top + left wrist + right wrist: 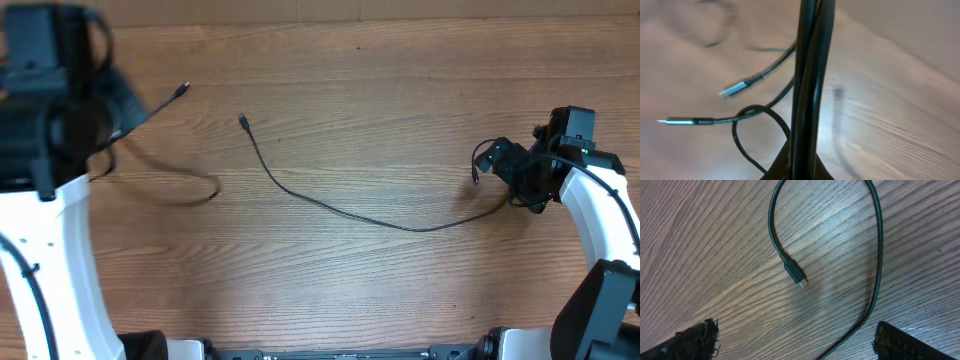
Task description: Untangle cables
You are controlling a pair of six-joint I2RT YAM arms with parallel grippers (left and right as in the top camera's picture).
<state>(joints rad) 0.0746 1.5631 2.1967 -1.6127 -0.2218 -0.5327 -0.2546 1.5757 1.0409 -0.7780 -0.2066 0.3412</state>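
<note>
Two thin black cables are on or above the wooden table. The long cable (pixel 340 208) runs from a plug at the upper middle, curves right and ends under my right gripper (pixel 515 172). In the right wrist view the gripper (pixel 795 342) is open, its fingers wide apart above the table. The long cable (pixel 878 255) passes between them and its plug end (pixel 796 275) lies just ahead. My left gripper (pixel 100 135) is raised at the far left and is shut (pixel 801 162) on the second cable (pixel 807 75). That cable hangs down in a loop above the table (pixel 190 190), with two plugs (pixel 184 90) in the air.
The wooden table (pixel 380 100) fills the view. Both white arm bases stand at the front corners, left (pixel 50 270) and right (pixel 610 260). In the left wrist view two silver-tipped plugs (pixel 735 88) hang below the held cable.
</note>
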